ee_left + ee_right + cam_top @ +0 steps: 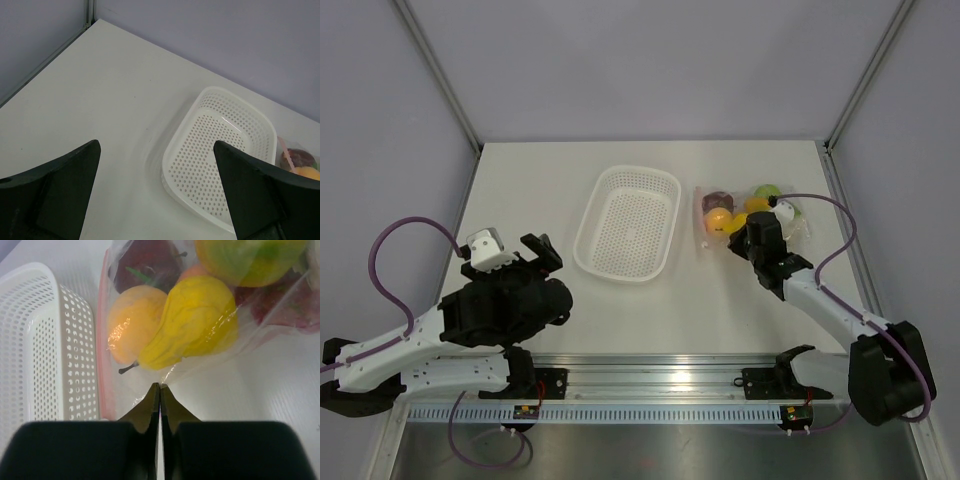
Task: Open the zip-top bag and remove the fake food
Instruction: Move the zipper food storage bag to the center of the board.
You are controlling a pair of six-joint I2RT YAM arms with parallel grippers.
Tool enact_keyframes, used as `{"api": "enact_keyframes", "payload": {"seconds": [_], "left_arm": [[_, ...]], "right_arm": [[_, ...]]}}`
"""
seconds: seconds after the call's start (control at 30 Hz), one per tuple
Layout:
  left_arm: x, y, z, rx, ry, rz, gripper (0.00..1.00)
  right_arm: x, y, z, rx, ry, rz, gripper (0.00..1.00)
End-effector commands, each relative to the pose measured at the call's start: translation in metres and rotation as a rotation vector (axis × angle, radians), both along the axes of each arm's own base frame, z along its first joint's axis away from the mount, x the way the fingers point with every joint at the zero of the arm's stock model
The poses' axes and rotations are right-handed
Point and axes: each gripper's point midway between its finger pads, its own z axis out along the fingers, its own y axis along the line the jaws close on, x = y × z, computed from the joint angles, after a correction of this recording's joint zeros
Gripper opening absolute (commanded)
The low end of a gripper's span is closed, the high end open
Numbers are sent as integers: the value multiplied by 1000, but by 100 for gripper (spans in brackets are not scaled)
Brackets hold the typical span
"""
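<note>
Top view: zip-top bag (pixel 706 232) of fake food (pixel 722 214) lies right of the basket (pixel 588 250) on the tabletop (pixel 520 190); left wrist: left fingers (pixel 65 175) spread, empty; right wrist: right fingers (pixel 145 415) clenched on a thin film fold (could slip or tear under a hard pull).

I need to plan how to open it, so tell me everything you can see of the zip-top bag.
The zip-top bag is clear, thin, crinkly plastic with a pinkish zip strip along the side facing the white basket. It lies on the table right of the basket, holding the fake food. The right gripper, jaws shut, seems to pinch a fold of its near edge.
</note>
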Motion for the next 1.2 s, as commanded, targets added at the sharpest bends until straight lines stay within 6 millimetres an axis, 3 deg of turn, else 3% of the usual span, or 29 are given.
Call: {"api": "enact_keyframes", "payload": {"seconds": [0.0,0.03,0.13,0.23,0.27,0.5,0.63,0.77,0.9,1.17], "left_arm": [[4,6,23,-3,-119,64,99],[5,5,23,2,-117,64,99],[6,0,21,14,-111,61,99],[8,-6,21,36,-109,63,99],[9,-7,21,43,-106,62,99],[10,-9,20,52,-109,65,99],[10,-10,18,49,-115,67,99],[11,-13,17,47,-117,68,99],[12,-15,16,42,-121,69,99],[13,-17,3,-56,-169,75,99]], "right_arm": [[-23,-12,1,1,5,-35,11],[-26,-11,2,10,1,-29,22],[-37,-5,5,54,-26,14,73],[-43,-6,9,112,-51,-10,97],[-45,-7,6,123,-49,-20,100],[-48,2,-7,220,-12,-43,99],[-44,8,5,256,6,-41,99],[-44,8,-5,238,55,-49,100],[-45,21,-16,282,67,1,99],[-44,22,-11,306,45,-4,99]]}}
